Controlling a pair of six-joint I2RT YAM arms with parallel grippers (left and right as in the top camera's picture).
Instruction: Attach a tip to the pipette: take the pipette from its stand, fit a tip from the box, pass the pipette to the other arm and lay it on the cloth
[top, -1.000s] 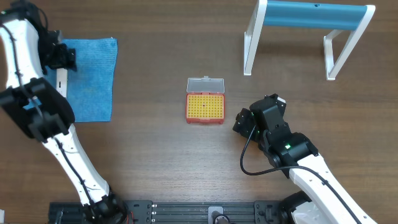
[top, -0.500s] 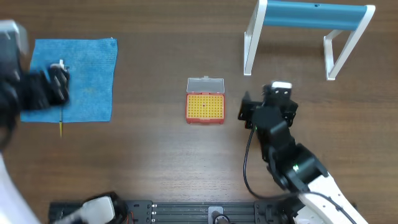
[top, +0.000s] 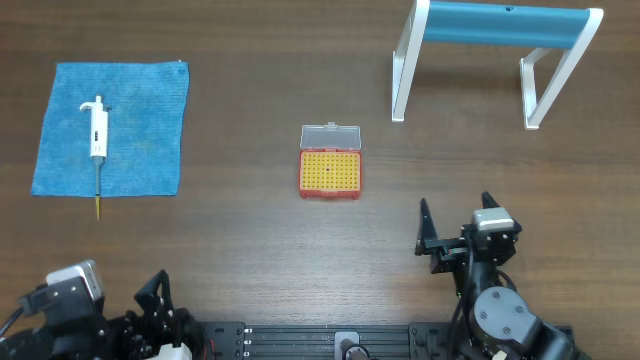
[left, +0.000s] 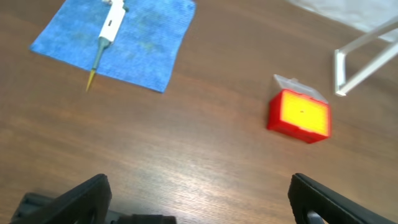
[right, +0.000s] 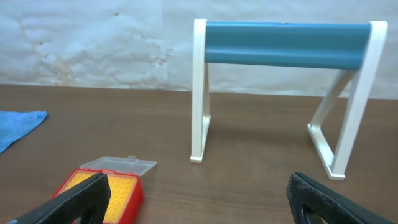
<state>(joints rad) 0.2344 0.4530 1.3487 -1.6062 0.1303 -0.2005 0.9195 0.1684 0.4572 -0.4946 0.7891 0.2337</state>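
Looks basically done: the pipette (top: 97, 135) lies on the cloth (top: 140, 110), well out in front of the left hand (left: 199, 190), yellow tip (top: 98, 207) poking past the cloth's edge. The left hand and right hand (right: 199, 190) both gape empty. I'd just park clear and not snag the cloth.

One pipette (top: 97, 125) is recorded, with one yellow tip (top: 98, 207) fitted. One cloth (top: 140, 150) is counted. One tip box (top: 330, 175) is noted, with one clear lid (top: 331, 135) folded open. One stand (top: 505, 22) is logged, made up of one blue bar (top: 470, 20) and two white end frames (top: 402, 75). Two grippers are counted: one left gripper (left: 198, 182) and one right gripper (right: 198, 179), each with two fingers. One wooden table (top: 250, 250) is noted beneath all items.
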